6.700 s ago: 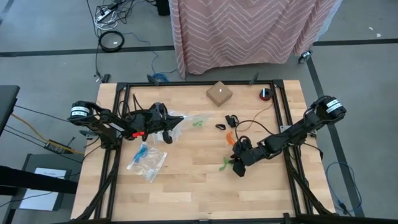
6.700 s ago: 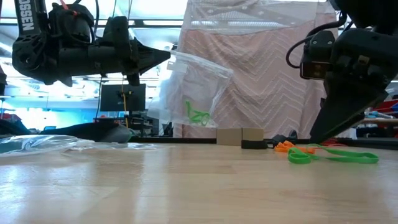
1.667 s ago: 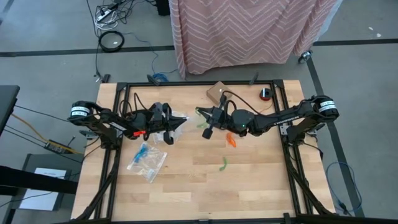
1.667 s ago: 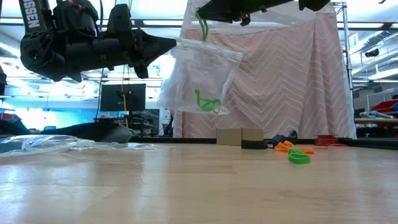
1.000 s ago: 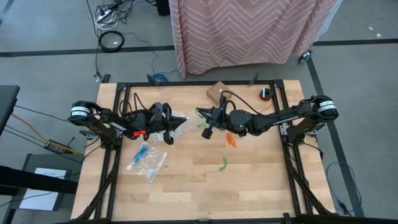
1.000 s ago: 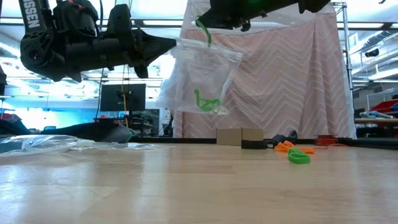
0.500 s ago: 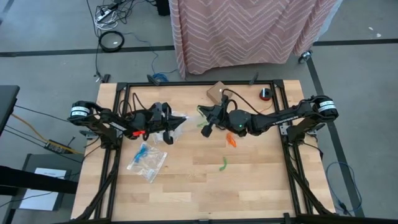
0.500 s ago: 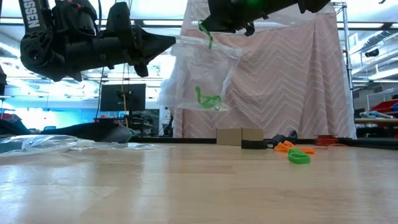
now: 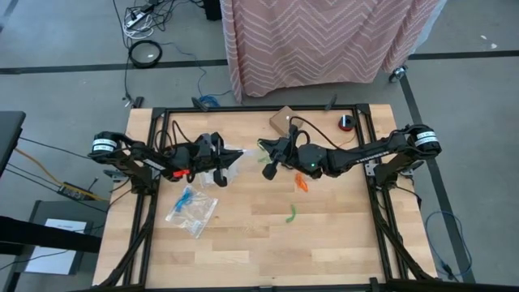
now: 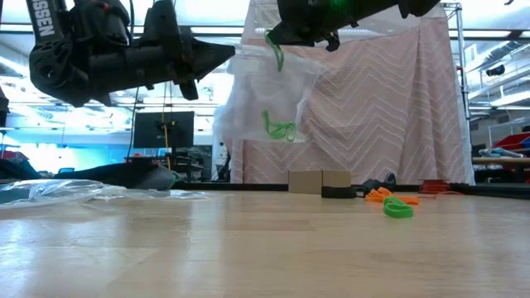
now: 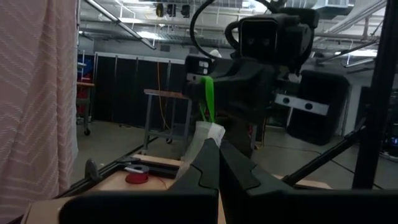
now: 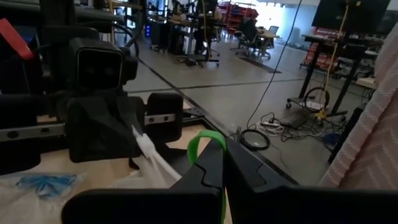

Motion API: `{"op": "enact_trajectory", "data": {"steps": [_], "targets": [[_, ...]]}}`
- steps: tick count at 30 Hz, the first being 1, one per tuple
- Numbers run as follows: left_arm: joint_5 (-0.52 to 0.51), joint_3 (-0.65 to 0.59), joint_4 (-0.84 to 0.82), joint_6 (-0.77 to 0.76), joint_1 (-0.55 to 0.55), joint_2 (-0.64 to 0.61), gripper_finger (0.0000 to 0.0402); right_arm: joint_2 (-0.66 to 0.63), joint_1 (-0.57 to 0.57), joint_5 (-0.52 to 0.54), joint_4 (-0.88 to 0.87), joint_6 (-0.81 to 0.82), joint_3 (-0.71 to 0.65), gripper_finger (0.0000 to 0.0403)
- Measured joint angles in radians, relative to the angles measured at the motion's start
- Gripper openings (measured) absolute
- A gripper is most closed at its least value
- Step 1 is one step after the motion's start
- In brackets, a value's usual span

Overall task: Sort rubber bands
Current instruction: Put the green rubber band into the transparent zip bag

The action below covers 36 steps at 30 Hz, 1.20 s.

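Observation:
My left gripper [image 9: 229, 156] is shut on a clear zip bag [image 10: 265, 91], which it holds up over the table's far middle. A green rubber band [image 10: 280, 128] lies inside the bag. My right gripper [image 10: 273, 35] reaches in from the right. It is shut on another green rubber band [image 10: 276, 51] right at the bag's top edge. In the left wrist view this band [image 11: 210, 99] hangs just beyond my own fingers. The right wrist view shows the same band [image 12: 202, 140], with the left gripper [image 12: 99, 118] facing it. My left gripper pinches the bag's top edge [image 11: 208, 132] between its two fingers, coming almost level from the table's left. The bag hangs below the fingers, clear of the table. My right gripper pinches the green rubber band's upper part [image 12: 198, 144] between its fingertips, coming level from the table's right. The loop hangs below the fingers at the bag's mouth [image 10: 273, 60], clear of the table.
A second clear bag with blue bands [image 9: 192, 209] lies at the near left. A green band [image 9: 289, 214] and orange bands [image 9: 302, 182] lie loose on the table toward the right. A cardboard box [image 9: 285, 122] and a small red roll [image 9: 347, 122] stand at the far edge.
My left gripper has tipped up slightly, and the bag's lower part has swung up a little. My right gripper has picked a green band up off the table, turned to nearly level, and lifted the band to the bag's top edge. My left gripper has stayed shut; my right has closed.

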Motion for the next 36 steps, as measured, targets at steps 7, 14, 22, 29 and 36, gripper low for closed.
{"op": "enact_trajectory", "data": {"steps": [7,14,22,29,36], "targets": [[0.0,0.019,-0.001,0.002,0.0,0.0,0.0004,0.0,0.0,0.0,-0.064,0.035,0.0,0.0],[0.001,0.019,-0.002,0.002,0.002,0.0,0.0004,0.0,-0.004,-0.039,-0.125,0.092,0.0,0.0],[0.002,0.019,-0.006,0.002,0.002,0.0,0.0004,0.0,-0.012,-0.182,-0.13,0.051,0.0,0.0014],[0.001,0.019,-0.016,0.009,0.002,0.0,0.0004,0.0,-0.017,-0.182,-0.213,0.095,0.0,0.0048],[0.001,0.019,-0.034,0.029,0.003,0.001,0.0004,-0.003,-0.013,-0.192,-0.23,0.067,0.0,0.0074]]}}
